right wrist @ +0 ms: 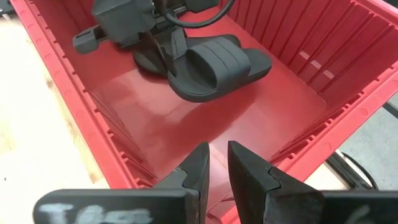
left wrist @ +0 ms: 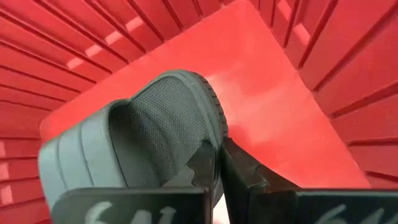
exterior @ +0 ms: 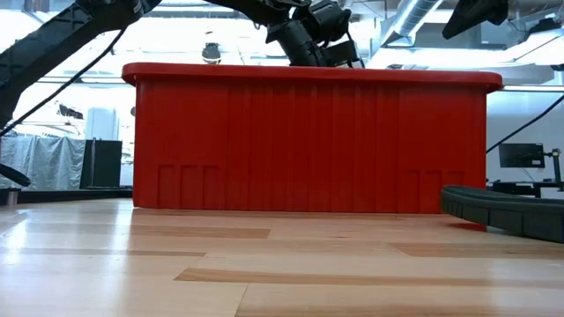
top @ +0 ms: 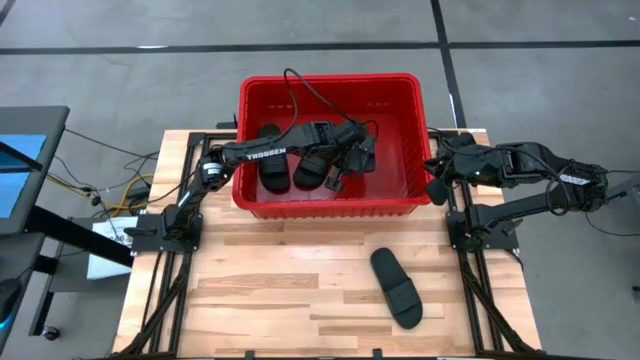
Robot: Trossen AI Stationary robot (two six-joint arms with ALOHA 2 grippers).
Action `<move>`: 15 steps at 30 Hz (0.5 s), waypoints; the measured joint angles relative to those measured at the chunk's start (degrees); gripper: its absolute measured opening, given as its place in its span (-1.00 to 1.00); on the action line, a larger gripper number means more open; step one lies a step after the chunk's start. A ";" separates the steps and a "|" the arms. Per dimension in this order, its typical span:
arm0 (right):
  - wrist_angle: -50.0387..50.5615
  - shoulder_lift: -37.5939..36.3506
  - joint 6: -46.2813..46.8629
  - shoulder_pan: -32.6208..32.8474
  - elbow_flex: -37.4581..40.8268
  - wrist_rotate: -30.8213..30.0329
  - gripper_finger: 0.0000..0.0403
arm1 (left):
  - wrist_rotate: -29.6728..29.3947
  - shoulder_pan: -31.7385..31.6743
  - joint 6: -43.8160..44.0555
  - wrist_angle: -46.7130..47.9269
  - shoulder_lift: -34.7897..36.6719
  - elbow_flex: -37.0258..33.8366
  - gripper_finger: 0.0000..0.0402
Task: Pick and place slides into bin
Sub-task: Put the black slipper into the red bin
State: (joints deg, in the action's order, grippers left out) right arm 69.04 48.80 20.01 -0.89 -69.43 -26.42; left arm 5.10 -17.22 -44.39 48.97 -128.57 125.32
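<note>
One bin (top: pixel 330 205) stands at the far side of the counter (top: pixel 250 300). Three slides are visible in total. Two lie in the bin: one (top: pixel 272 165) leftmost, a second (top: pixel 310 170) beside it. The left gripper (top: pixel 345 165) reaches into the bin, fingers (left wrist: pixel 205 165) closed on that second slide's edge. The third slide (top: pixel 397 288) lies on the counter, near the bin. The right gripper (top: pixel 437 172) hovers at the bin's right rim, fingers almost closed, holding nothing.
</note>
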 joint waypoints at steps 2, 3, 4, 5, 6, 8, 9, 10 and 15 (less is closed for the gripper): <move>0.00 0.00 0.00 0.00 0.00 0.36 -0.74 | -0.25 -0.25 -0.06 -0.07 0.00 0.00 -1.00; 0.00 -0.02 0.00 0.00 0.00 0.80 -0.74 | -0.53 -0.45 -0.06 -0.05 0.00 0.00 -1.00; 0.00 0.00 0.01 0.00 0.00 1.03 -0.74 | -0.86 -0.68 -0.06 0.00 0.00 0.00 -1.00; 0.00 0.00 0.02 0.00 0.00 1.05 -0.74 | -1.05 -0.93 -0.04 0.08 0.00 0.00 -1.00; 0.00 -0.01 0.02 0.00 0.00 1.07 -0.74 | -1.12 -1.12 -0.02 -0.27 0.00 -0.37 -1.00; 0.00 -0.02 0.02 0.00 0.00 1.05 -0.74 | -1.32 -1.47 -0.02 -1.53 0.00 -1.58 -1.00; 0.00 0.00 0.02 0.00 0.00 1.07 -0.74 | -1.40 -1.64 0.00 -1.27 -0.10 -1.85 -1.00; 0.00 0.00 0.02 0.00 0.00 1.07 -0.74 | -1.35 -1.78 0.04 -1.24 -0.13 -2.18 -1.00; 0.00 -0.05 -0.33 0.00 0.02 1.07 -0.74 | -1.29 -1.80 0.29 -4.48 -1.25 -4.72 -1.00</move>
State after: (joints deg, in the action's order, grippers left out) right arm 69.04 48.75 19.68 -0.89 -69.41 -25.34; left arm 3.81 -19.03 -44.10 44.49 -129.83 120.60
